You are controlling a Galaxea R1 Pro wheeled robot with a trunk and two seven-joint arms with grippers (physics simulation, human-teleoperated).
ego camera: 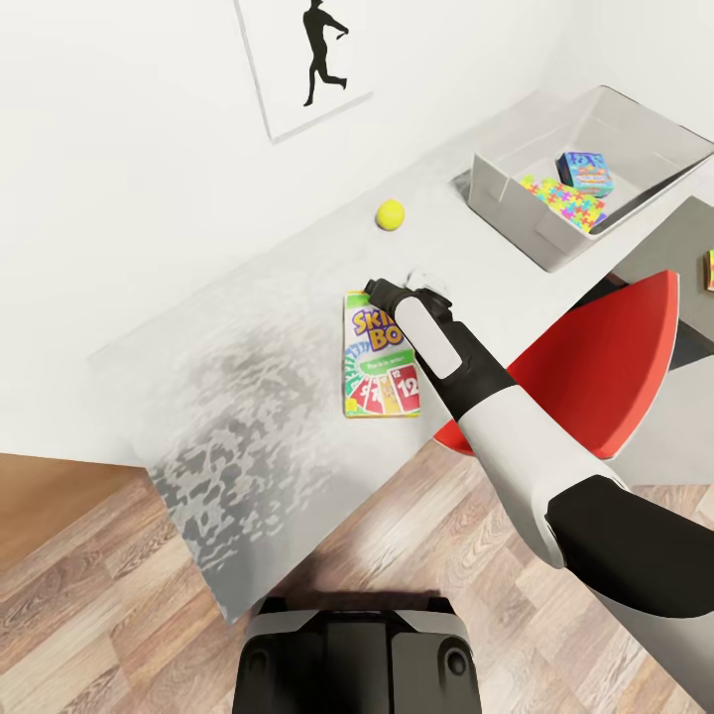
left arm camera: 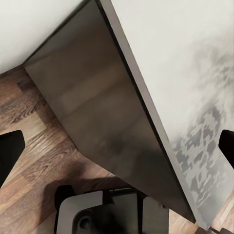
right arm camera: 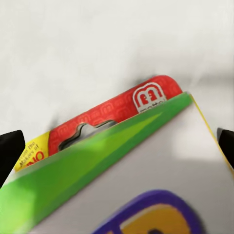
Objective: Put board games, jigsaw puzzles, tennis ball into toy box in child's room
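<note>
The green-yellow-red Skip-Bo board game (ego camera: pixel 374 381) lies flat on the pale table (ego camera: pixel 248 327). My right gripper (ego camera: pixel 405 289) hovers low over its far edge, open; in the right wrist view the right gripper (right arm camera: pixel 117 146) has its dark fingertips (right arm camera: pixel 9 148) spread to either side of the box's red hang tab (right arm camera: pixel 112 114). The tennis ball (ego camera: pixel 390 214) rests just beyond, near the wall. The grey toy box (ego camera: pixel 516 198) at the back right holds a small blue board game (ego camera: pixel 585 172) and a jigsaw puzzle (ego camera: pixel 565 203). My left gripper (left arm camera: pixel 117 148) is open beside the table's end.
A red chair (ego camera: pixel 595 367) stands under my right arm against the table's front edge. Another multicoloured jigsaw piece (ego camera: pixel 710 270) peeks in on the lower dark section at far right. A poster (ego camera: pixel 307 59) hangs on the wall. My base (ego camera: pixel 357 654) is on wood floor.
</note>
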